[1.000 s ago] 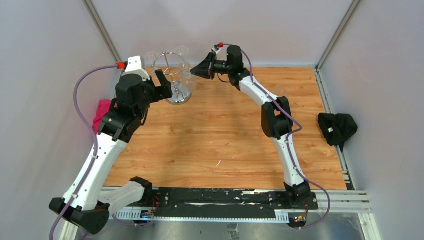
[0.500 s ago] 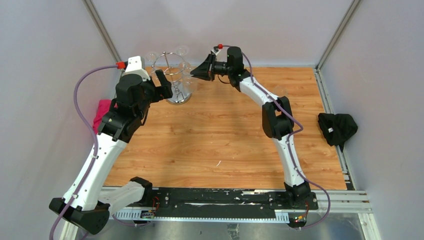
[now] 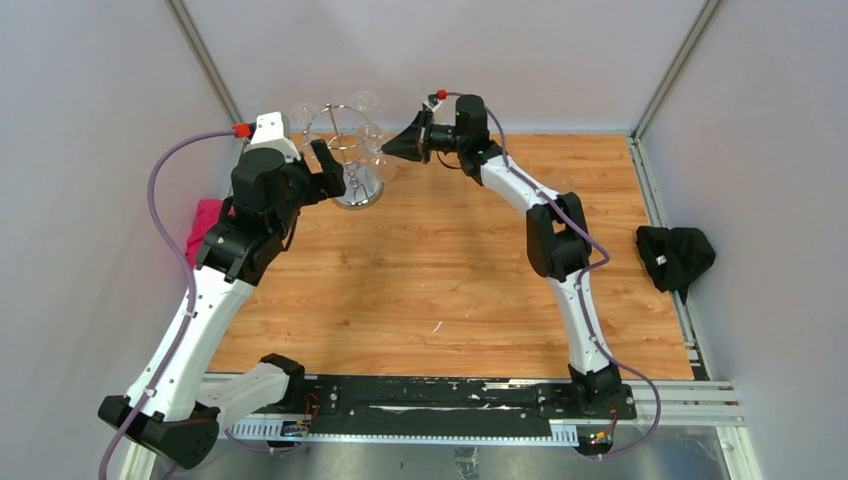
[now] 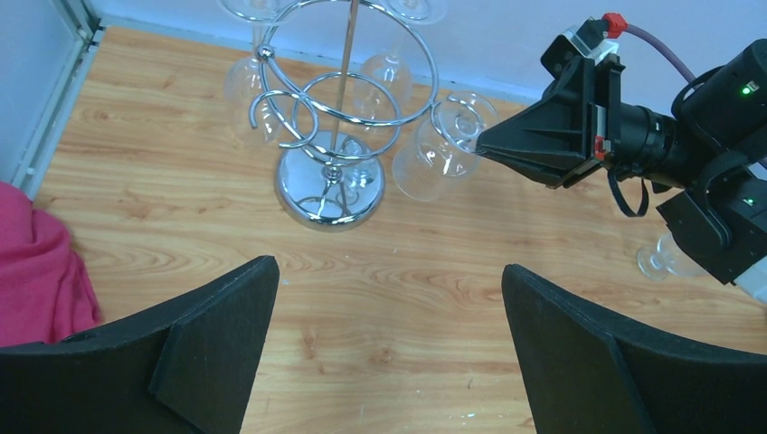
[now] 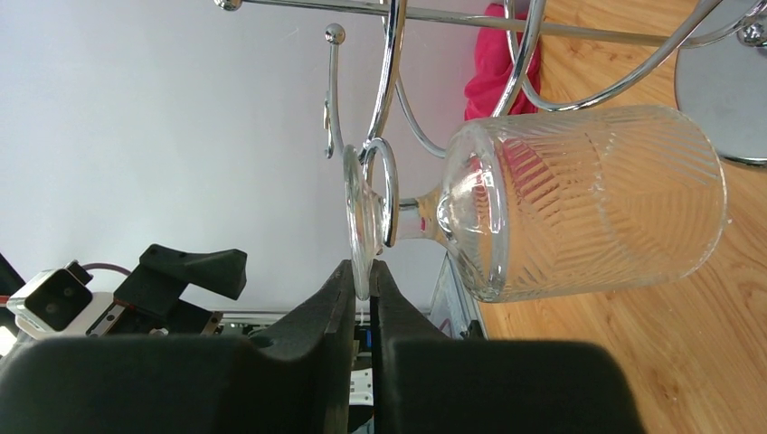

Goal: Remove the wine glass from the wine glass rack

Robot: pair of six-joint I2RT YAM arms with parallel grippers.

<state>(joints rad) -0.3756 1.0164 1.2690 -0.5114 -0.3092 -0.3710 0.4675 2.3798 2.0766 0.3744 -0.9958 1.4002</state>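
Note:
The chrome wine glass rack stands at the table's far left, with clear glasses hanging upside down from its hooks. One wine glass hangs on the rack's right side, tilted. My right gripper is shut on the rim of this glass's foot, which still sits in its hook. My left gripper hovers just in front and left of the rack, jaws wide open, nothing between them.
Other glasses hang on the rack's far side. A lone glass stands on the wood to the right. A pink cloth lies at the left edge, a black cloth outside the right rail.
The right gripper has edged toward the front and closed its jaws onto the glass's foot. The left arm has not moved.

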